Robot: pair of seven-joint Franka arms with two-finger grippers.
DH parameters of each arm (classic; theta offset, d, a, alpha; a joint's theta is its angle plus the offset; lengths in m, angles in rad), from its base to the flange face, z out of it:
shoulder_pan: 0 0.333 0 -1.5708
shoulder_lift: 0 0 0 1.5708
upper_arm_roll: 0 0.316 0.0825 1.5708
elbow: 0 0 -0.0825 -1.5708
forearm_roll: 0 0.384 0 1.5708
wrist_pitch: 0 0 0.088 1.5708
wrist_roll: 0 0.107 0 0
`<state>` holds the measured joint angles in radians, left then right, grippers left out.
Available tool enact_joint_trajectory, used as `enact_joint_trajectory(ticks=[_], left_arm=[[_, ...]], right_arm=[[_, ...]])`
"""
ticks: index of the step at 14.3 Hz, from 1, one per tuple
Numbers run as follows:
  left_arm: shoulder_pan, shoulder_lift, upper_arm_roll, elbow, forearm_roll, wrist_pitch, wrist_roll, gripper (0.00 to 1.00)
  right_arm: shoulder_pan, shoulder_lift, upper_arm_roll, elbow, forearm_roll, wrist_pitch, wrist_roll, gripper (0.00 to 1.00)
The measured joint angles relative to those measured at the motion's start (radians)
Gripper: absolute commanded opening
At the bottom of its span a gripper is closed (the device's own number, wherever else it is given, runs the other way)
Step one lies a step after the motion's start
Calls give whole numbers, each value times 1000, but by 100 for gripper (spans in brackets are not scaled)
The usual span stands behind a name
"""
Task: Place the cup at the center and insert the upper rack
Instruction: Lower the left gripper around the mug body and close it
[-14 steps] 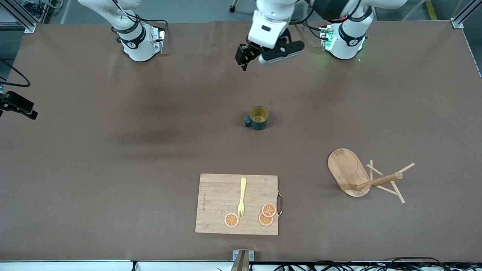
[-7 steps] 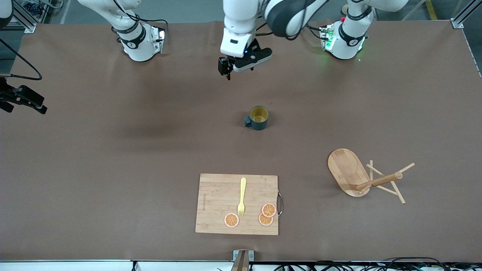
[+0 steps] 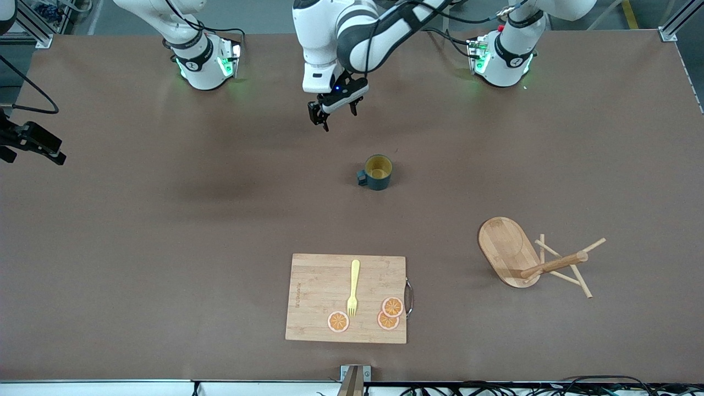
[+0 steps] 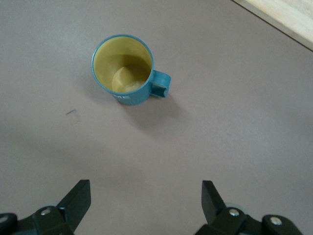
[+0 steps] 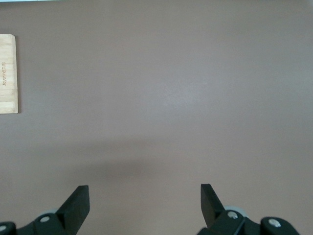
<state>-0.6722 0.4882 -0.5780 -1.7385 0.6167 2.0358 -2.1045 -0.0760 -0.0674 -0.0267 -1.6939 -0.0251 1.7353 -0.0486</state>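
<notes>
Step in hand: approach to cup (image 3: 377,171), upright mid-frame on bench (image 3: 165,231).
Left end effector (image 3: 334,108) wide, empty, above bare bench at upper centre.
Right end effector (image 5: 145,203) wide, empty, waiting at frame's edge.
Upper rack (image 3: 531,258) toppled, lower part of frame, toward left arm's end.
Next, likely: descend over cup rim, close.

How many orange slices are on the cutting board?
3, all on the cutting board: one below the fork's tines, two overlapping by the board's handle.

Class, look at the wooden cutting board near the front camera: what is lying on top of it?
On the cutting board lie a yellow fork and three orange slices; two of them overlap, so part of the lower one is hidden. Whatever lies under the board is covered.
</notes>
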Motion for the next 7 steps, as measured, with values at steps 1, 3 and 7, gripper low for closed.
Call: enact_joint_trajectory(ticks=[1, 3, 7], left_arm=[[-8, 21, 0, 1, 48, 0, -52, 100], [-26, 56, 2, 3, 120, 1, -132, 100], [-99, 116, 52, 14, 243, -12, -203, 100]], right_arm=[[0, -1, 0, 0, 0, -3, 0, 100], [0, -2, 0, 5, 0, -7, 0, 100], [0, -3, 1, 16, 0, -12, 0, 100]])
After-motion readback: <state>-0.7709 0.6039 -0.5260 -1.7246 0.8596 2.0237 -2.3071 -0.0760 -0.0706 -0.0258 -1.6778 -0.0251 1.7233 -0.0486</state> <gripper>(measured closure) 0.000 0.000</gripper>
